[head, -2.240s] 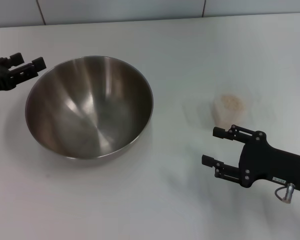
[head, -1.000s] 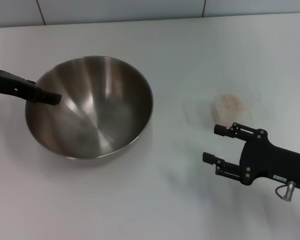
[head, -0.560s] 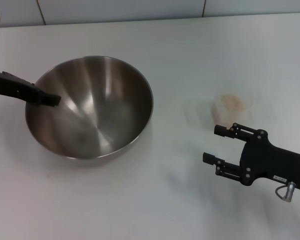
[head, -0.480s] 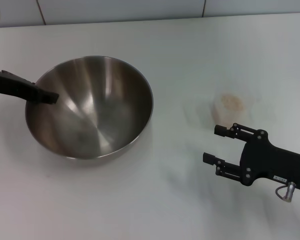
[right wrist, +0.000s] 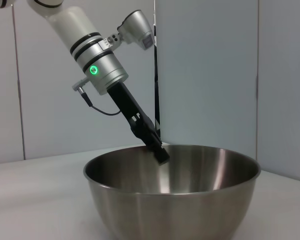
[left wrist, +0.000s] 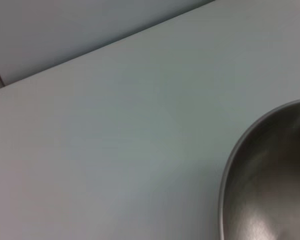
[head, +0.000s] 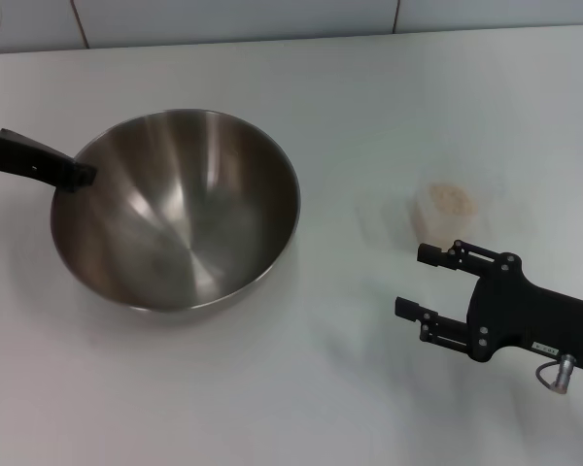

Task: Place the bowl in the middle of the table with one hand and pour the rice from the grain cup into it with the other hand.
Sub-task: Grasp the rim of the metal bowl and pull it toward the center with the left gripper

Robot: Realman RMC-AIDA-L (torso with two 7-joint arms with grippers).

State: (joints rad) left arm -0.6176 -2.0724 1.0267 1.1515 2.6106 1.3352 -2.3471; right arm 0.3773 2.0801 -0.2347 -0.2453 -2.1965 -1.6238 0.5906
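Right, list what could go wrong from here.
The left gripper sits on the bowl at its far-left rim; a one-sided hold may tip or slip once it slides. The right gripper waits open just short of the grain cup; a clumsy approach could topple the cup and spill the rice.

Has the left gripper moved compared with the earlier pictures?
Yes. The left gripper came down to the bowl's left rim.

So on the counter [head: 389, 87] there's one big steel bowl [head: 175, 209] and one small clear cup [head: 445, 212] with one little heap of rice [head: 453, 198] in it. Two grippers in total: the left gripper [head: 73, 176] and the right gripper [head: 416, 281]. That's the whole count.
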